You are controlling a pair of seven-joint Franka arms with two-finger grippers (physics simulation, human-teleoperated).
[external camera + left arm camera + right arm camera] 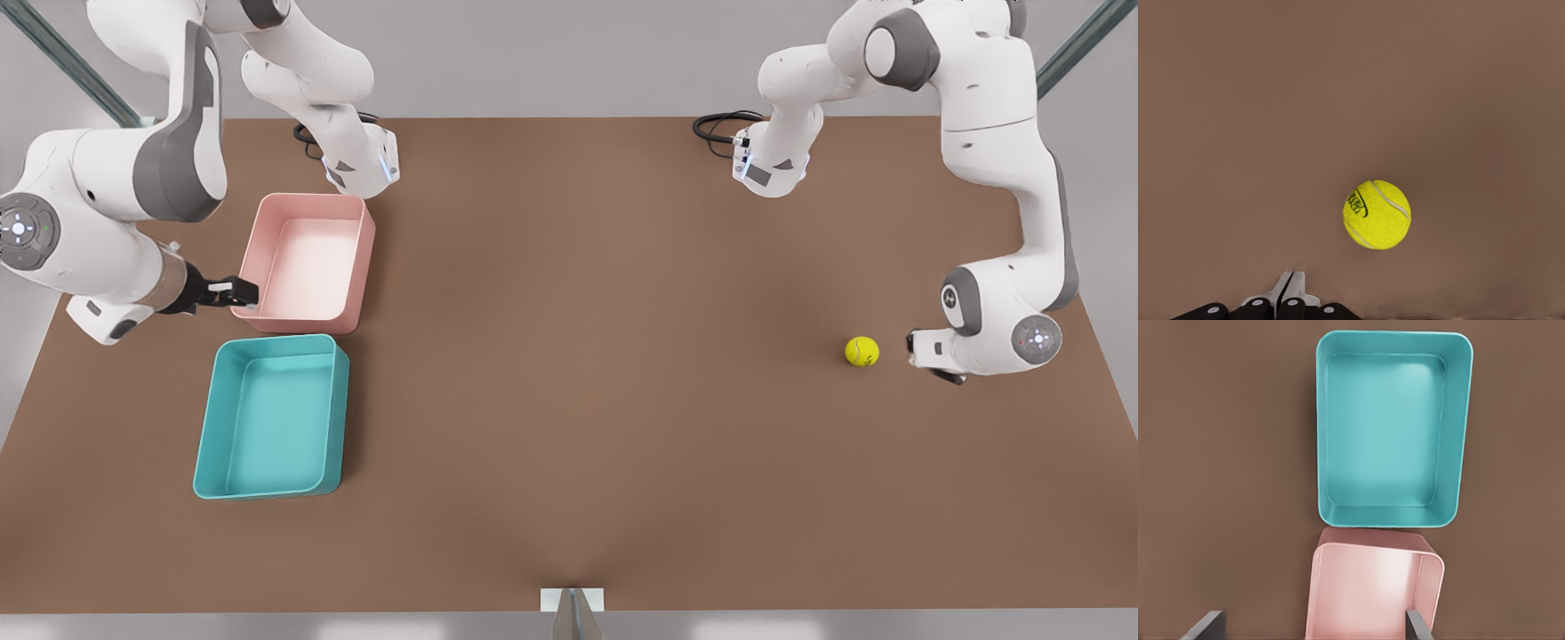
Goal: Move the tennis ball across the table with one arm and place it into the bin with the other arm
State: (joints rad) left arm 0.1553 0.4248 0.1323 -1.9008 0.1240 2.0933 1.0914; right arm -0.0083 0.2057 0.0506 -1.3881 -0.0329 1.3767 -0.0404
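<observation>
Since ball (861, 351) lying on bench (587, 356), far from bin (267, 480), we are holding left gripper (917, 345) beside it, pressed together for pushing; right gripper (233, 292), spread, waiting over pink tray (356, 267).

Even soft overhead light, faint shadows under trays, mild gloss, no blur

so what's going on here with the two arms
The ball lies on the table at the front view's right, not yet held. The left pincer sits low beside it, fingers closed together, apart from the ball. Across the table, the right pincer hangs open at the pink tray's near edge, with the teal bin next to that tray. Both trays are empty.
</observation>
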